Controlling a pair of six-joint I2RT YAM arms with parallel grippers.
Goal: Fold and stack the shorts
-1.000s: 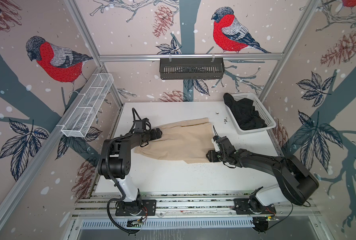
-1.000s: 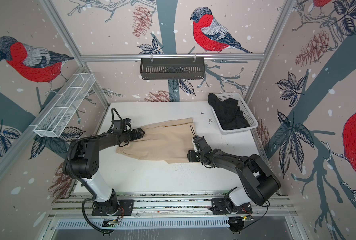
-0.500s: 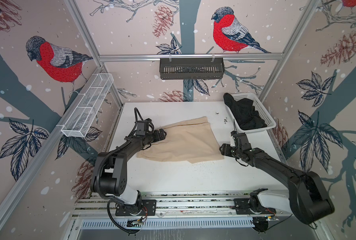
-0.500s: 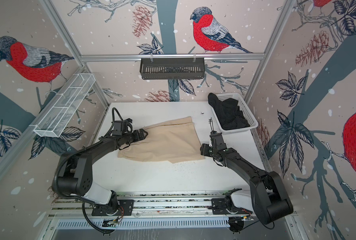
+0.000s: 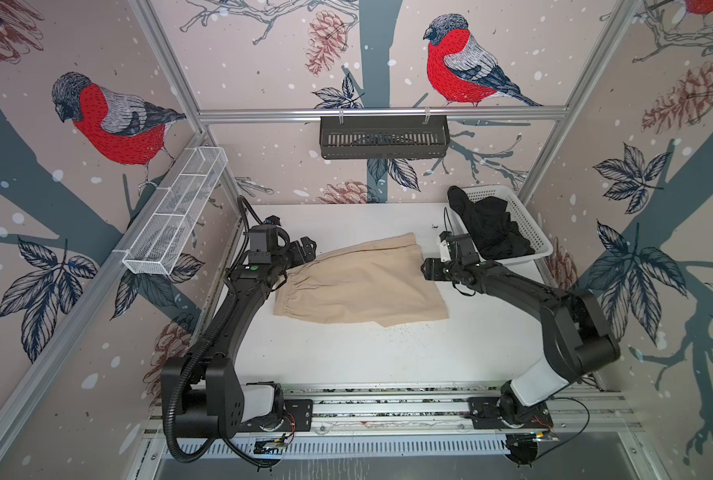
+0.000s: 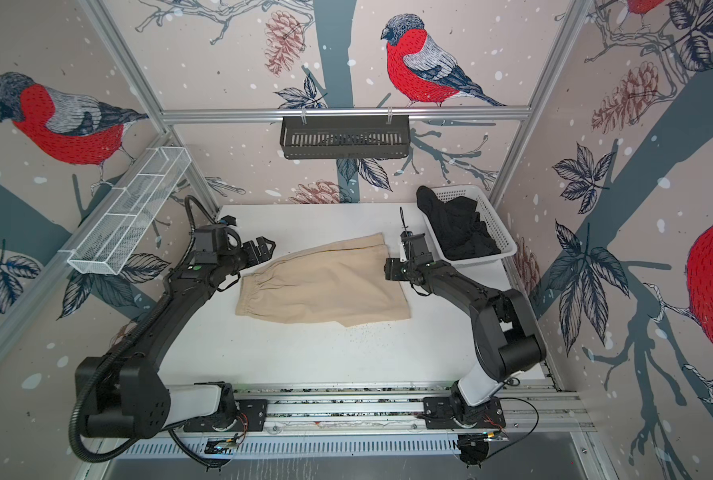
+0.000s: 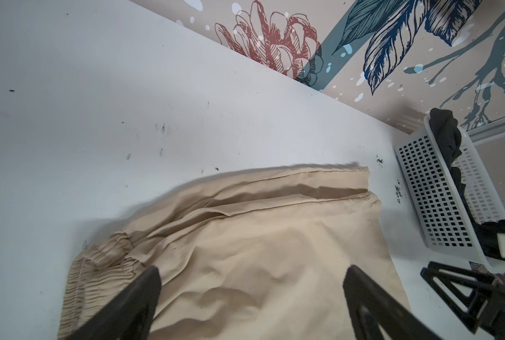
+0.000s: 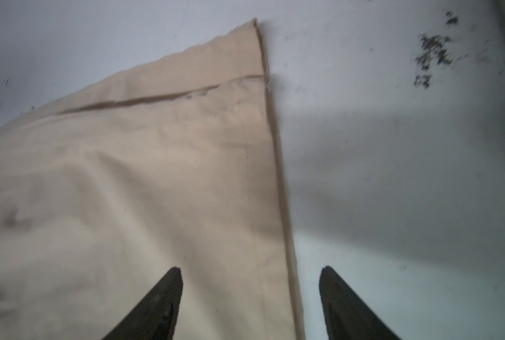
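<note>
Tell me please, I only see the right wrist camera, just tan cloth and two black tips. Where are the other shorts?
Observer: The black shorts lie crumpled in the white basket, at the far right corner of the table.
Operator: Is the other arm holding something?
Observer: No, the left gripper is open and empty, by the tan shorts.
Operator: Which end is that?
Observer: The gathered waistband end.

- You had bright, even light on the worktop (image 5: 346,353) in both top views, with soft shadows.
- Your right wrist view was dimmer and blurred, crossed by a broad shadow.
</note>
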